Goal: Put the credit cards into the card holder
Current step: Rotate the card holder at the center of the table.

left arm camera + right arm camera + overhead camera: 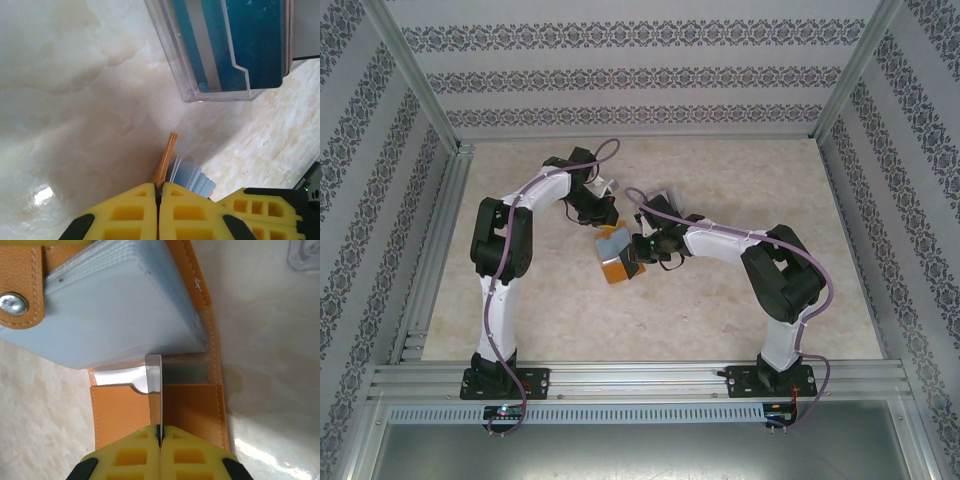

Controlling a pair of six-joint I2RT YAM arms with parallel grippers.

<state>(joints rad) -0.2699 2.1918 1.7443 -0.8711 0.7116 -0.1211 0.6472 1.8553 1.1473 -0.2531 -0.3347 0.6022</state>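
the credit card (155, 387), pinched edge-on in the right claw (159, 431), is pointing lengthwise into the card holder (120, 412) just ahead; the left claw (158, 190) is gripping the holder's cover.

card holder (185, 410): orange-tan, pale stitching
pockets (115, 305): pale bluish-clear
snap stud (12, 304): silver
credit card (154, 375): dark grey
left gripper (158, 192): yellow, black corners
right gripper (159, 432): yellow, black corners
table (720, 300): cream, marbled
walls (640, 75): white, dark floral bands
case (172, 55): clear
stored cards (255, 45): blue, grey stripe
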